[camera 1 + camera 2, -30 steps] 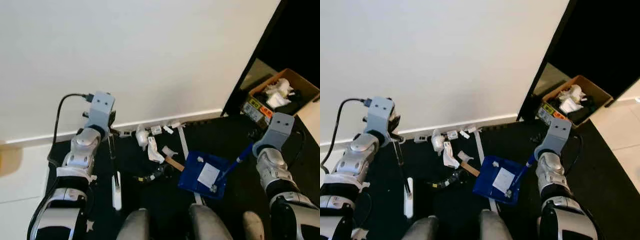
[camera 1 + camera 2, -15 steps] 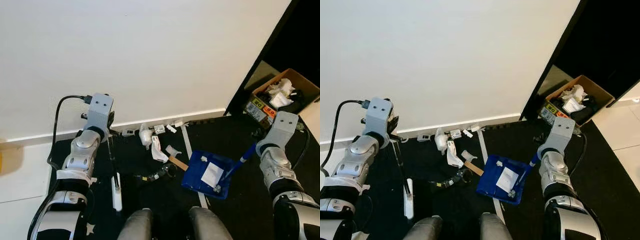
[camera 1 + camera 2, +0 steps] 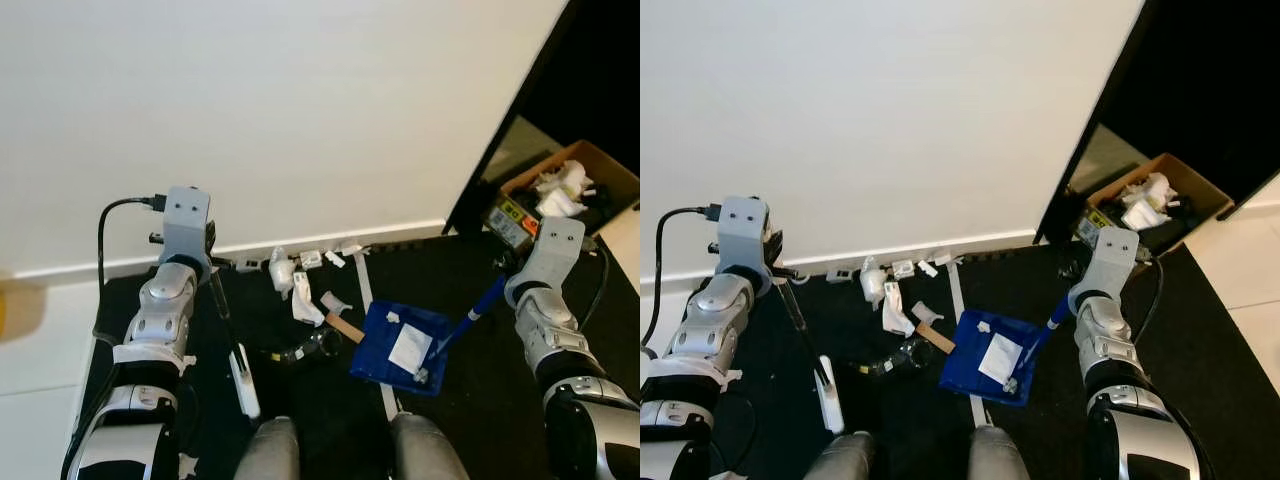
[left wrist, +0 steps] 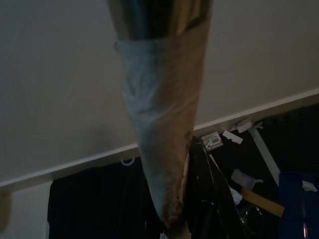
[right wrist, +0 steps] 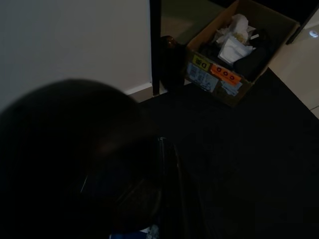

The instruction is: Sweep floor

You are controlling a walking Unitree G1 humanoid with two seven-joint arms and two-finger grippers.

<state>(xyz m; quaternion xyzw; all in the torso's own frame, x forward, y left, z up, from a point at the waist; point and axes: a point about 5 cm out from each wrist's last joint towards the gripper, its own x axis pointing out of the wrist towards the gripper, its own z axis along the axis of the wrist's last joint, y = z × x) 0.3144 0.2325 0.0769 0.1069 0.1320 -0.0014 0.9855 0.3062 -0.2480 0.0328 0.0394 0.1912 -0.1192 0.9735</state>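
Note:
My left gripper (image 3: 211, 274) is shut on the black broom handle (image 3: 224, 315), up by the baseboard. The handle slants down to the white broom head (image 3: 245, 380) on the black mat, left of the litter. In the left wrist view the taped handle (image 4: 162, 144) runs close past the lens. White paper scraps (image 3: 300, 298), a wooden piece (image 3: 347, 326) and a dark curled thing (image 3: 305, 350) lie between broom and dustpan. My right gripper (image 3: 499, 288) is shut on the blue handle (image 3: 470, 318) of the blue dustpan (image 3: 378, 358), which sits on the floor holding white paper (image 3: 408, 347).
A white wall and baseboard (image 3: 400, 232) bound the far side. An open cardboard box (image 3: 520, 215) of rubbish stands at the back right beside a dark doorway. A white line (image 3: 364, 283) crosses the mat. My own legs (image 3: 272, 450) show at the bottom edge.
The camera has shifted slightly. The broom handle tilts more now, and its white head has swung right, nearer the litter. The dustpan has edged a little left.

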